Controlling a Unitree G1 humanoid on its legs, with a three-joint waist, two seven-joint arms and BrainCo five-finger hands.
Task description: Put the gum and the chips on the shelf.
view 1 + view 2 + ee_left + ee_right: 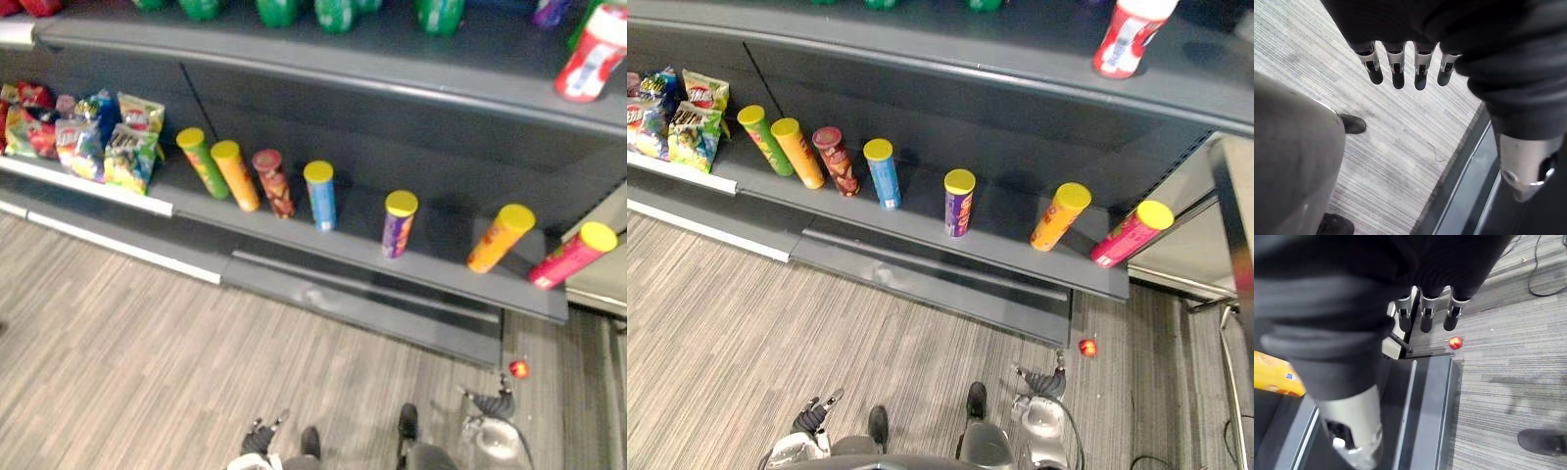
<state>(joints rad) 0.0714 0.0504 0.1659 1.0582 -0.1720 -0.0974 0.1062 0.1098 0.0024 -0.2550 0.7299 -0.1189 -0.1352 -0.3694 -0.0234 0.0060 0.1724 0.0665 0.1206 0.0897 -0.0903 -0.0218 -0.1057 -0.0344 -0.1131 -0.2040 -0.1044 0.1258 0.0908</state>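
Left hand [1397,73] hangs low over the striped floor [1400,147], fingers straight and slightly apart, holding nothing; right hand [1426,316] the same, empty, beside the shelf's end; a small red round object [1455,342] lies on the floor just beyond, possibly an apple; seven chip cans [320,196] line the shelf [441,259], so the chips look placed.
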